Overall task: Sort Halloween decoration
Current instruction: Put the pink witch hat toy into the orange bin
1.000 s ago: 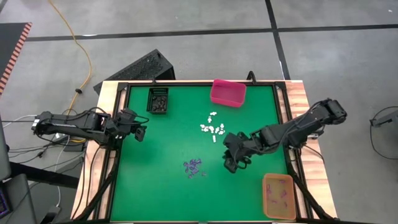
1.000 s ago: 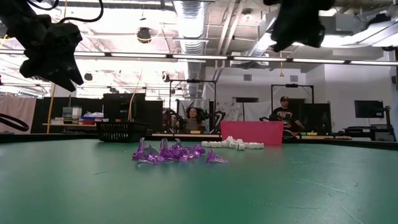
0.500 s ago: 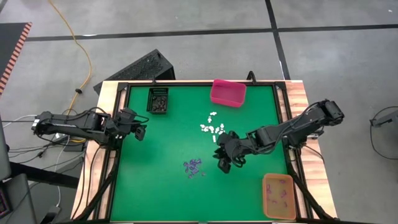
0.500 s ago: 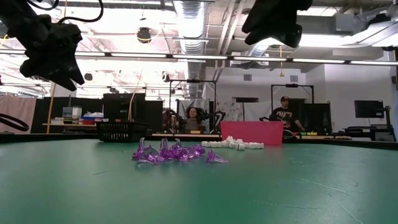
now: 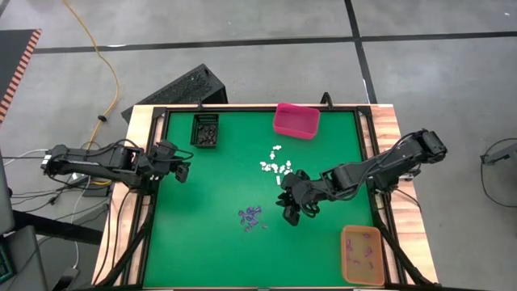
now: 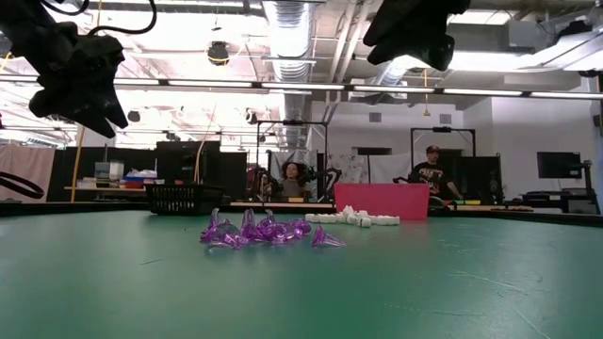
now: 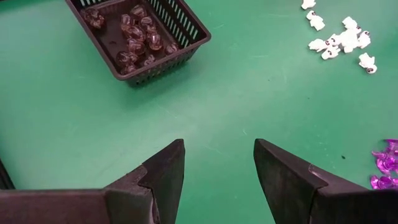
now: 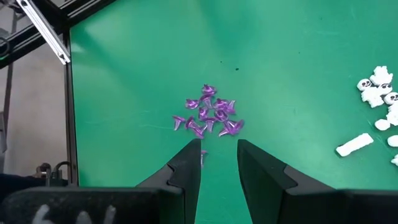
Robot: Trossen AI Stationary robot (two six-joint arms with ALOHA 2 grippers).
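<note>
1. The left gripper (image 5: 179,171) hangs over the mat's left edge; its wrist view shows the fingers (image 7: 163,177) partly open and holding nothing.
2. That same wrist view looks into the black bin (image 7: 138,36), where dark, glossy trinkets (image 7: 134,37) lie. From above, the bin (image 5: 205,131) sits near the mat's far left corner, its contents only a dark mass.
3. The purple trinkets (image 5: 252,217) are heaped near the middle of the green mat (image 5: 210,202). The low view shows them as small pointed cones (image 6: 264,231).
4. The white trinkets (image 5: 276,166) lie scattered beyond the purple ones, toward the pink bin (image 5: 296,120). The right wrist view makes out dark-eyed little figures (image 8: 379,87) among them.
5. The right gripper (image 5: 291,212) hovers just right of the purple heap. Its wrist view shows the fingers (image 8: 186,165) partly open, empty, with the heap (image 8: 208,117) just ahead.
6. The orange bin (image 5: 362,254) at the near right corner holds a few purple pieces.
7. Only the low view shows the room: ceiling ducts, strip lights, and two people (image 6: 431,174) in the background.
8. I can read no writing.
</note>
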